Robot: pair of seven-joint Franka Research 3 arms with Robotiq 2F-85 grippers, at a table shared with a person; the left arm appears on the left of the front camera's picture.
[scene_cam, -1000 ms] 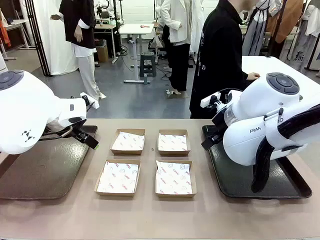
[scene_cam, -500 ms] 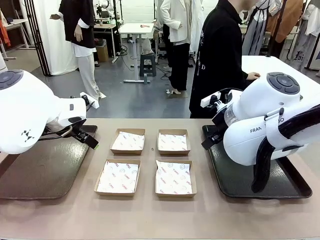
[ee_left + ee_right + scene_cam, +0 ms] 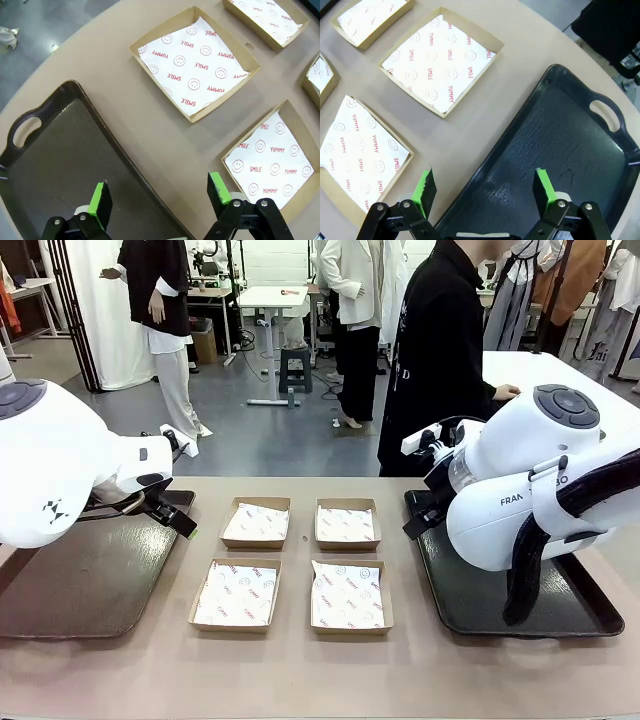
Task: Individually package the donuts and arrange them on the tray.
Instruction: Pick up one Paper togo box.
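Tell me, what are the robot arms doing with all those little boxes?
Nothing is being held right now. Four paper-lined boxes sit empty mid-table, between a left tray and a right tray. The left end effector hangs open by the left tray's edge, the right end effector open over the right tray's edge. A person stands at the far side.

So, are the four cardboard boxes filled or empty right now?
Empty: each of the four boxes holds only its printed paper liner.
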